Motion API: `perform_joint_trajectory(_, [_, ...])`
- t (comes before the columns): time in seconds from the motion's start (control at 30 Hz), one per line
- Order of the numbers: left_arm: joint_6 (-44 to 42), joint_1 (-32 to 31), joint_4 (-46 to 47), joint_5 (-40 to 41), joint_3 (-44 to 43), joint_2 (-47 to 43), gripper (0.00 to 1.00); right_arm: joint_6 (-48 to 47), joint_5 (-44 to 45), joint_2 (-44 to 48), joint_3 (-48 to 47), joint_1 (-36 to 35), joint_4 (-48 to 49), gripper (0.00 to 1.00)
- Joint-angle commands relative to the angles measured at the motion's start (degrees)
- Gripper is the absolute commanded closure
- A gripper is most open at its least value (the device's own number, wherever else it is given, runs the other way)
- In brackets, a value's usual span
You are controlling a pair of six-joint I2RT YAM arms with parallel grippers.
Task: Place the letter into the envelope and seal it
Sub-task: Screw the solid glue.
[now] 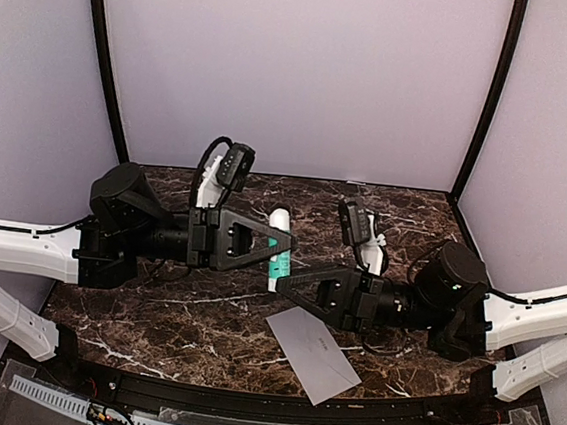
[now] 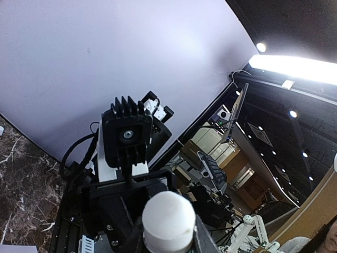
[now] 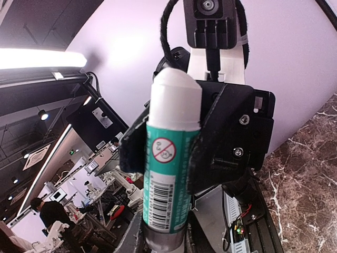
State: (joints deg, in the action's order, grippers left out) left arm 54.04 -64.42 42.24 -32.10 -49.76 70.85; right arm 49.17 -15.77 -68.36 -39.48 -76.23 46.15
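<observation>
Grey envelope (image 1: 312,354): lies flat on the dark marble tabletop (image 1: 153,320) close to the near edge, just below my right gripper. I cannot tell whether its flap is open.
Letter: the letter shows in no view. It may be inside the envelope, but I cannot tell.
Right gripper (image 1: 281,278): drawn narrow around the bottom end of the glue stick (image 1: 279,263), hugging the base on both sides as far as my wrist view shows.
Glue stick: in the air above the tabletop and apart from the envelope, with the teal label in the middle and the white cap (image 2: 168,220) pointing towards the far wall.
Left gripper (image 1: 282,245): clamped on the stick's body just under the cap, which pokes out past its tips.
Step in hand: I judge this a two-handed regrasp of the glue stick, getting it ready to seal the envelope.
Grip first: my right gripper should bite squarely on the base before my left gripper loosens at all. A half-made pinch on a round, smooth tube could let it roll out.
Alignment: both wrists should stay in line with the stick's length, so neither gripper levers it sideways.
Risk: a dropped stick could land on the envelope and push it off the near edge.
Far side: plain pale wall, nothing to avoid there.
</observation>
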Motion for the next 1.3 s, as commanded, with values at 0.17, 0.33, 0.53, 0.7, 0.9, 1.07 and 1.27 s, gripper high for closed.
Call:
perform_joint_trajectory(0.17, [-1.07, -0.23, -0.15, 0.78, 0.47, -2.27, 1.0, -1.89, 1.26, 0.65, -1.5, 0.11, -0.58, 0.95])
perform_joint_trajectory(0.33, [-4.84, -0.22, -10.07, 6.26, 0.01, -4.29, 1.0, -4.47, 7.42, 3.71, -1.85, 0.15, -8.3, 0.97])
perform_joint_trajectory(0.53, [-7.55, -0.18, -17.96, 12.75, -0.41, -5.45, 1.0, -8.74, 14.3, 3.68, -6.26, -0.1, -22.02, 1.0])
perform_joint_trajectory(0.7, [-8.13, -0.24, -24.19, 17.84, -1.5, -4.98, 1.0, -10.33, 23.99, -0.06, -13.39, -0.67, -34.27, 1.0])
perform_joint_trajectory(0.9, [-6.91, -0.23, -29.23, 23.37, -1.45, -4.62, 1.0, -8.75, 36.0, -8.67, -25.21, -1.51, -51.53, 1.0])
perform_joint_trajectory(1.07, [-4.95, -0.18, -30.78, 25.91, -0.87, -3.88, 1.0, -7.01, 43.34, -16.33, -34.08, -2.54, -63.12, 1.0])
perform_joint_trajectory(1.27, [-2.56, -0.22, -30.01, 26.42, 0.21, -2.31, 1.0, -4.49, 48.17, -22.83, -40.96, -3.22, -69.98, 1.0])
